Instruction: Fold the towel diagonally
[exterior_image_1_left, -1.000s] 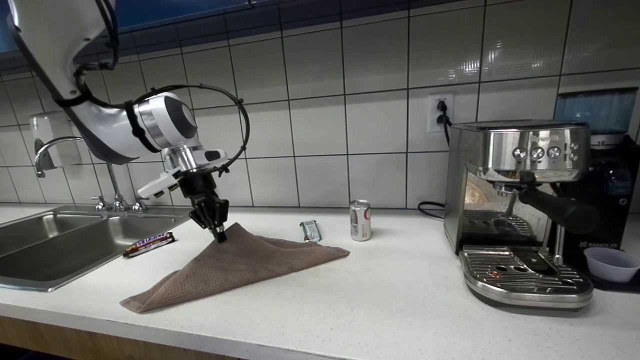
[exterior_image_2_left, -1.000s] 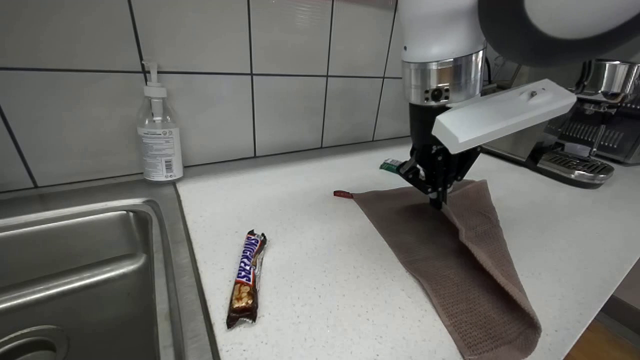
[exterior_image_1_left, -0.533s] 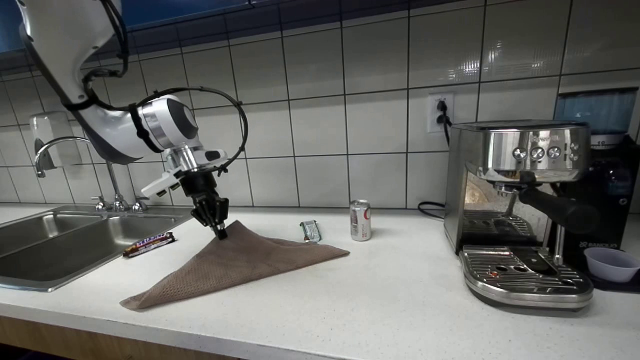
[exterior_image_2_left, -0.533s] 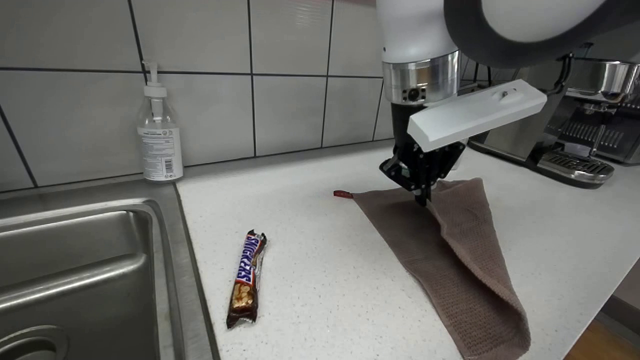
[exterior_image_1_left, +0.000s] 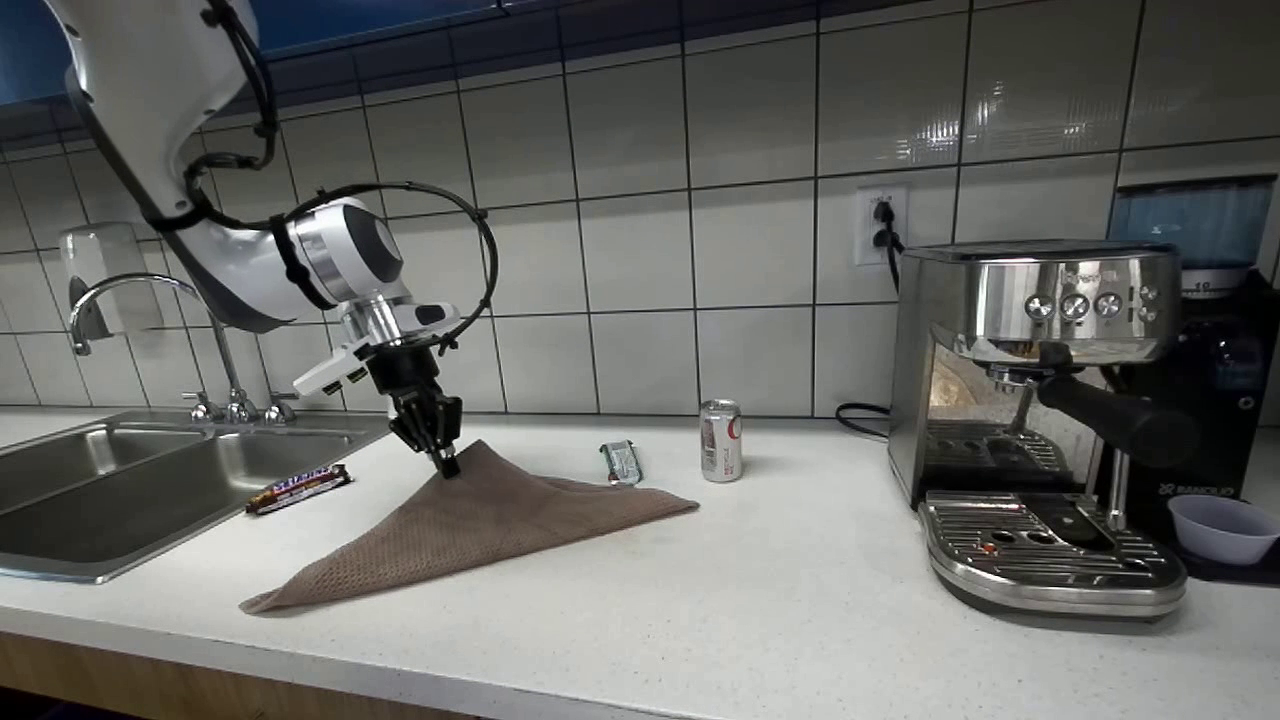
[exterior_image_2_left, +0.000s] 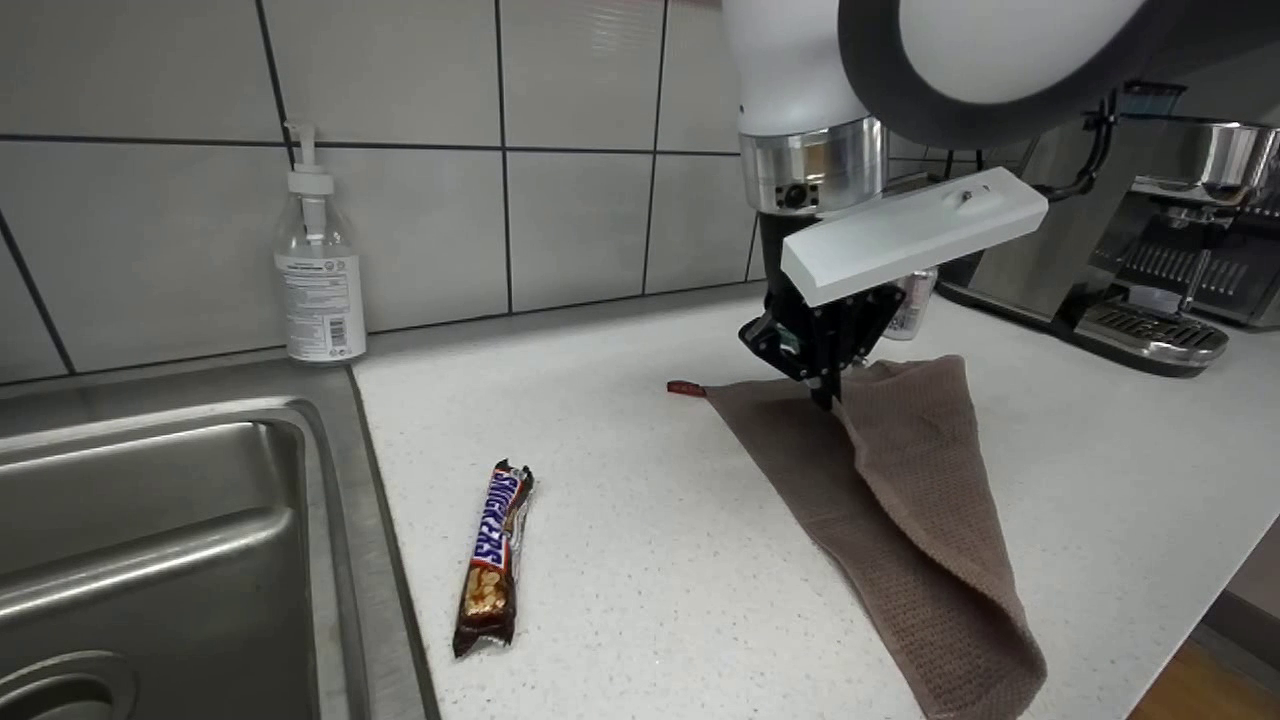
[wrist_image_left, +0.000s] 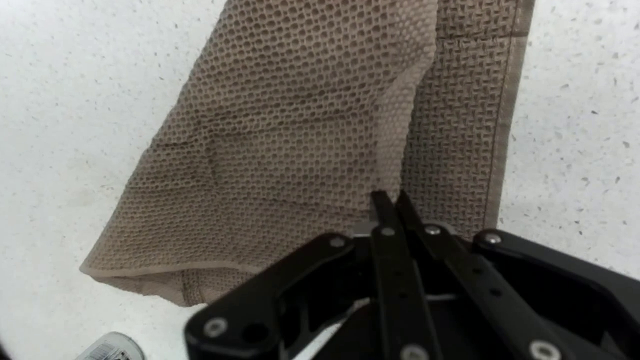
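The brown waffle-weave towel (exterior_image_1_left: 490, 530) lies on the counter and shows in both exterior views (exterior_image_2_left: 940, 490). A top layer is folded over a lower layer, and a strip of the lower layer shows past the fold's edge in the wrist view (wrist_image_left: 460, 125). A red tag (exterior_image_2_left: 686, 388) sticks out at the towel's far corner. My gripper (exterior_image_1_left: 448, 468) points down at the towel in both exterior views (exterior_image_2_left: 825, 400). In the wrist view its fingertips (wrist_image_left: 391, 197) are closed together on the upper layer's edge. The cloth between the fingers is mostly hidden.
A sink (exterior_image_2_left: 330, 560) lies beside a Snickers bar (exterior_image_2_left: 492, 560). A green-white wrapper (exterior_image_1_left: 621, 463) and a silver can (exterior_image_1_left: 720, 440) stand behind the towel. An espresso machine (exterior_image_1_left: 1040, 300) is at the far end. A pump bottle (exterior_image_2_left: 318, 270) stands by the wall.
My gripper has moved a little toward the sink side, drawing the upper layer's edge along. The towel's near corner has slid slightly back from the counter's front edge.
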